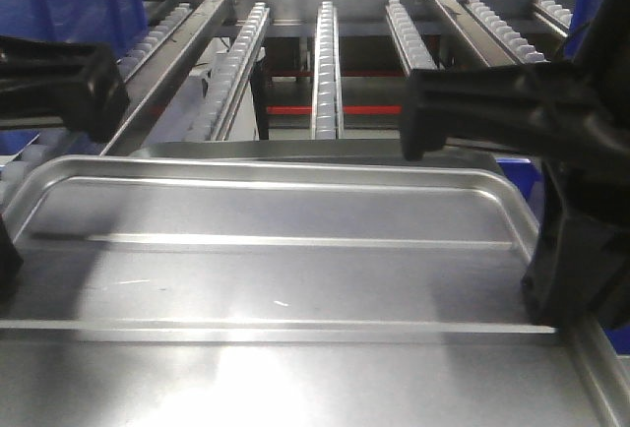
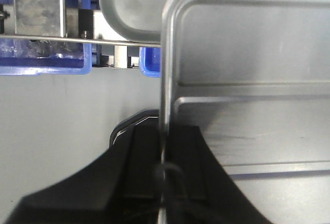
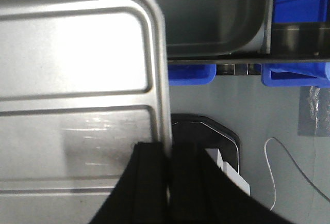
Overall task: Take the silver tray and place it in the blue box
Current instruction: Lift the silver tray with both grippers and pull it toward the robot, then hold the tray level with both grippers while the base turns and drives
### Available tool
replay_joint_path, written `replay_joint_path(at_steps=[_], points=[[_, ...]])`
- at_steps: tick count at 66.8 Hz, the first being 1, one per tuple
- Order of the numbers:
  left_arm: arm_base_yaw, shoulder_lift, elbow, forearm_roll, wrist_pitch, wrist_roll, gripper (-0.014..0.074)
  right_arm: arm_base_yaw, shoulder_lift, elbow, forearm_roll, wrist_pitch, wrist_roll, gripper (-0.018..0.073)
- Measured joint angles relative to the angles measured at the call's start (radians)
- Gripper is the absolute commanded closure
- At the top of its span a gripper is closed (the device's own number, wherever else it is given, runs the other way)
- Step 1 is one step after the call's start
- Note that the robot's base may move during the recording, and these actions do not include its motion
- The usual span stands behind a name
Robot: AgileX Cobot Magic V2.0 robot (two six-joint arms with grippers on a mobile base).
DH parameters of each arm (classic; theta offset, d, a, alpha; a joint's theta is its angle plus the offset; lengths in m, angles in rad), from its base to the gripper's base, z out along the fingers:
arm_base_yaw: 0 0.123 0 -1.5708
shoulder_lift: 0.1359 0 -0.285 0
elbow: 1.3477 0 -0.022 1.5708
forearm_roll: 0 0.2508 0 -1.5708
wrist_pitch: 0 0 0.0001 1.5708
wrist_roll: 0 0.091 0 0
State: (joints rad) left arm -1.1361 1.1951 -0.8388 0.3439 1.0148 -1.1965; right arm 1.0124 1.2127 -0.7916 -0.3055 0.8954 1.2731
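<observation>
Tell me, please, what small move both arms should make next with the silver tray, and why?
Probably none, just a steady, level hold with both arms together. The left gripper grips one side rim of the silver tray and the right gripper the opposite rim, so moving one side alone would likely tilt or twist it.

up close it is all matt black plastic. the left end effector (image 2: 164,133) has two broad, flat-faced fingers (image 2: 139,157) that flare out into a wide dark base, with a thin black cable (image 2: 171,167) looped between them. the right end effector (image 3: 168,150) is the same build, its fingers (image 3: 147,175) blocky and square-edged.
</observation>
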Motion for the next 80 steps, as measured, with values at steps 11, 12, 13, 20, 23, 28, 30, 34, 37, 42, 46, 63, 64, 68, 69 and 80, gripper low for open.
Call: replay_joint_path(at_steps=[11,12,13,20,23,28,30,34,37,42,46,63,64,68,69,80], points=[[0.0,0.0,0.0,0.0,0.0,0.0,0.0607,0.0,0.0,0.0,0.0,0.0,0.001,0.0508],[0.0,0.0,0.0,0.0,0.0,0.0,0.0607,0.0,0.0,0.0,0.0,0.0,0.001,0.0508],[0.0,0.0,0.0,0.0,0.0,0.0,0.0607,0.0,0.0,0.0,0.0,0.0,0.001,0.0508],[0.0,0.0,0.0,0.0,0.002,0.0,0.0607,0.0,0.0,0.0,-0.001,-0.002,0.001,0.0508],[0.0,0.0,0.0,0.0,0.002,0.0,0.0607,0.0,0.0,0.0,-0.001,-0.002,0.001,0.0508],[0.0,0.0,0.0,0.0,0.002,0.0,0.0607,0.0,0.0,0.0,-0.001,-0.002,0.001,0.0508],[0.0,0.0,0.0,0.0,0.002,0.0,0.0607,0.0,0.0,0.0,-0.001,-0.002,0.001,0.0508],[0.0,0.0,0.0,0.0,0.002,0.0,0.0607,0.0,0.0,0.0,-0.001,-0.002,0.001,0.0508],[0.0,0.0,0.0,0.0,0.002,0.0,0.0607,0.0,0.0,0.0,-0.001,-0.002,0.001,0.0508],[0.0,0.0,0.0,0.0,0.002,0.0,0.0607,0.0,0.0,0.0,-0.001,-0.002,0.001,0.0508],[0.0,0.0,0.0,0.0,0.002,0.0,0.0607,0.0,0.0,0.0,-0.001,-0.002,0.001,0.0508],[0.0,0.0,0.0,0.0,0.005,0.0,0.0607,0.0,0.0,0.0,-0.001,-0.004,0.001,0.0508],[0.0,0.0,0.0,0.0,0.005,0.0,0.0607,0.0,0.0,0.0,-0.001,-0.004,0.001,0.0508],[0.0,0.0,0.0,0.0,0.005,0.0,0.0607,0.0,0.0,0.0,-0.001,-0.004,0.001,0.0508],[0.0,0.0,0.0,0.0,0.005,0.0,0.0607,0.0,0.0,0.0,-0.001,-0.004,0.001,0.0508],[0.0,0.0,0.0,0.0,0.005,0.0,0.0607,0.0,0.0,0.0,-0.001,-0.004,0.001,0.0508]])
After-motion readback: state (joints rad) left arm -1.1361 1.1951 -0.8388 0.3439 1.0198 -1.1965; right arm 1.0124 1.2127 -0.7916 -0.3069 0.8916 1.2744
